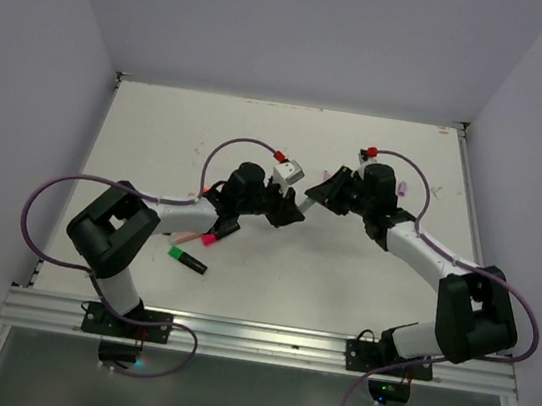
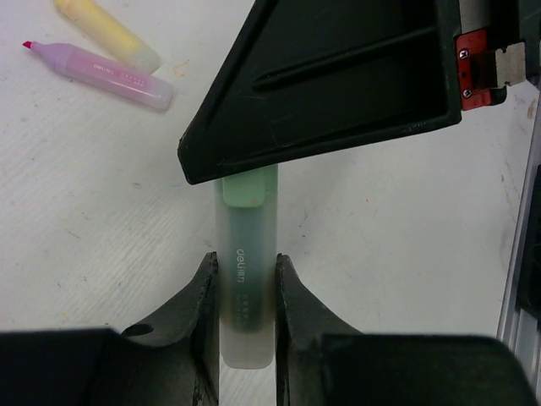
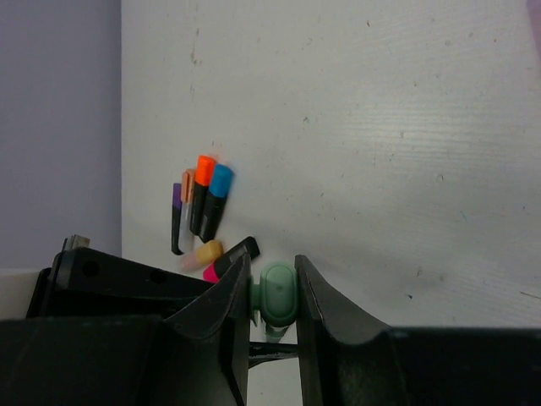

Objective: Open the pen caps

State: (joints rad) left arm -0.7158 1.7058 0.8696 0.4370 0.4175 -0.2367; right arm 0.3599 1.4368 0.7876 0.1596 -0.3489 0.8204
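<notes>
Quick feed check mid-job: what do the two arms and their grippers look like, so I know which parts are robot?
The left arm and right arm have white links with bulky black joints. A purple cable loops along each, with a red connector near the wrist. The left gripper and right gripper are matte black, with tapered, wedge-shaped fingers.

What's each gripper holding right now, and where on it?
Left gripper clamps the mint-green translucent plastic highlighter by its barrel; right gripper pinches that pen's rounded green plastic cap.
</notes>
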